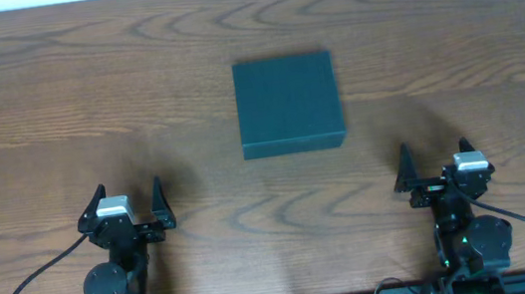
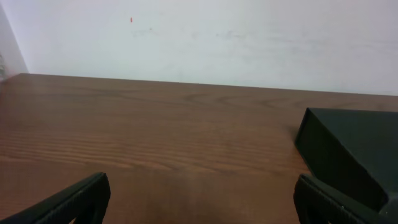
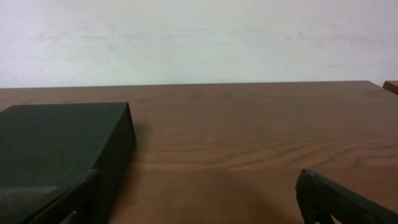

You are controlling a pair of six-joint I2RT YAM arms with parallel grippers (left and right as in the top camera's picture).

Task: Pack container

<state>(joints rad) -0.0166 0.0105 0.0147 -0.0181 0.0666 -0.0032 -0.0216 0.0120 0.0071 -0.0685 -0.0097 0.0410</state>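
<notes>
The container [image 1: 288,104], a dark teal-black square box with its flat lid shut, sits on the wooden table a little behind the middle. It shows at the right edge of the left wrist view [image 2: 351,149] and at the left of the right wrist view [image 3: 59,152]. My left gripper [image 1: 125,206] is open and empty near the front left, well short of the box. My right gripper [image 1: 437,165] is open and empty near the front right. In the wrist views both sets of fingers are spread wide over bare wood [image 2: 199,202] [image 3: 199,199].
The wooden table [image 1: 85,88] stretches to a white wall at the back. Cables loop from both grippers out to the sides and down to the front edge [image 1: 29,286]. No snack items are in view.
</notes>
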